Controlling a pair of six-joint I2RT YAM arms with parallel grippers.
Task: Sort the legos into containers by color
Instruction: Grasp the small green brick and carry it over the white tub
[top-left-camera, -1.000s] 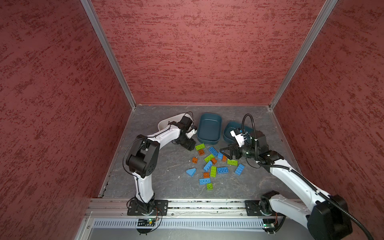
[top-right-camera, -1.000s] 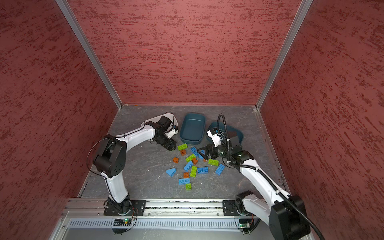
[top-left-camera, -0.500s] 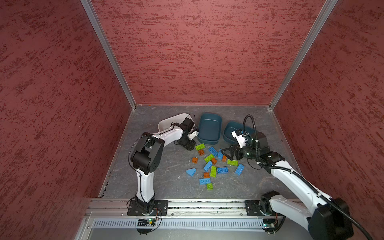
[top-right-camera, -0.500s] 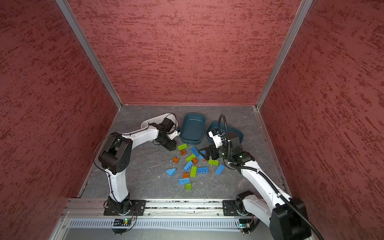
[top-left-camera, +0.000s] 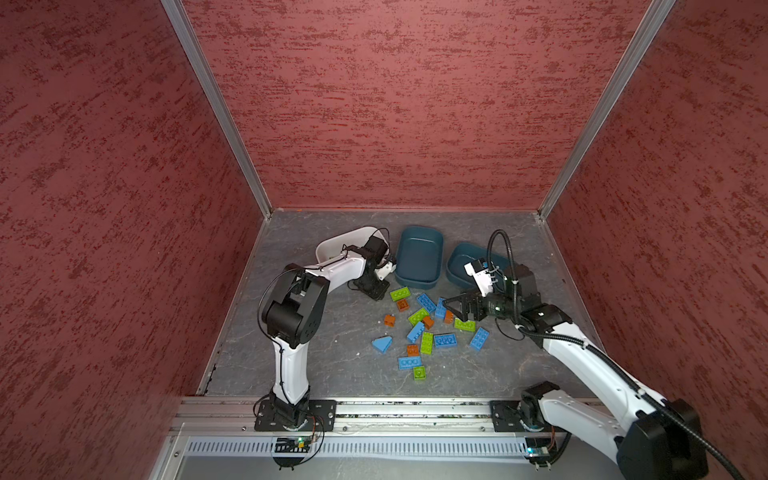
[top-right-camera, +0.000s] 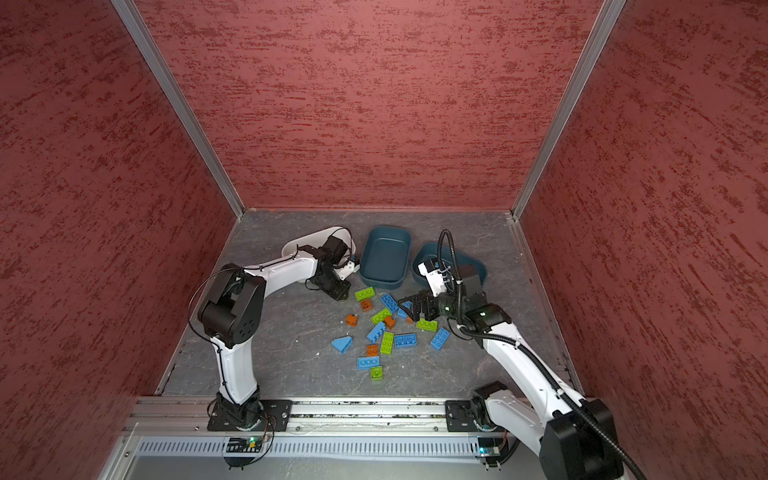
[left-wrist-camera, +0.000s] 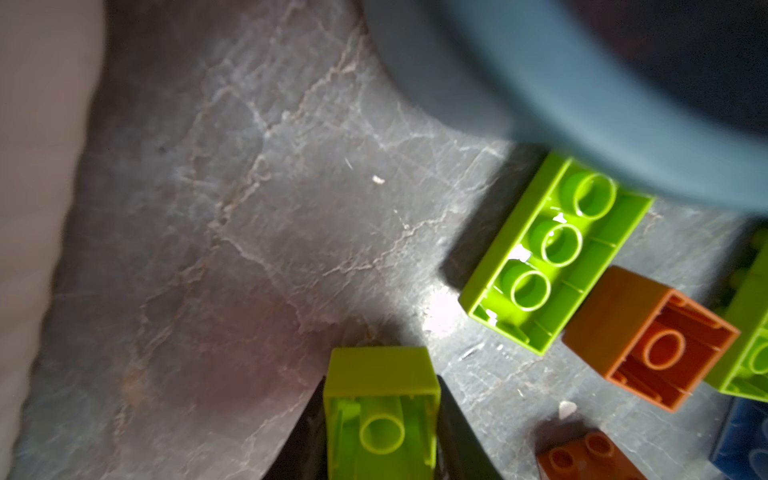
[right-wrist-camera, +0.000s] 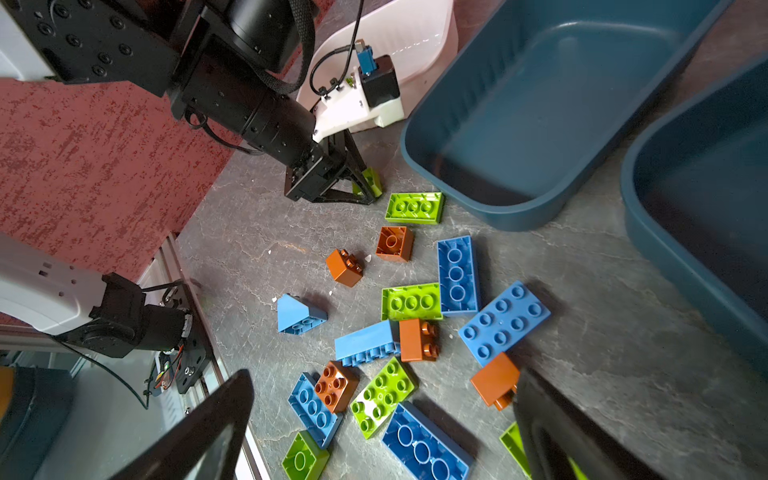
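Observation:
My left gripper (left-wrist-camera: 381, 384) is shut on a small lime green lego (left-wrist-camera: 380, 370), low over the grey floor between the white container (top-left-camera: 338, 243) and the near teal container (top-left-camera: 417, 276). The right wrist view shows that grip (right-wrist-camera: 368, 183) from the side. Loose legos, green, blue and orange-brown (top-left-camera: 424, 328) (top-right-camera: 386, 328), lie scattered in the middle. My right gripper (top-left-camera: 448, 308) (right-wrist-camera: 382, 376) hovers open above the pile's right side, with an orange-brown brick (right-wrist-camera: 494, 380) by one finger. The second teal container (top-left-camera: 459, 266) sits behind it.
Red padded walls enclose the floor on three sides. A metal rail (top-left-camera: 395, 409) with both arm bases runs along the front edge. A long green brick (left-wrist-camera: 552, 249) and an orange-brown brick (left-wrist-camera: 648, 345) lie close to my left gripper.
My left gripper has closed on the small green lego and the left arm has drawn in slightly. The right gripper stays open and has hardly moved.

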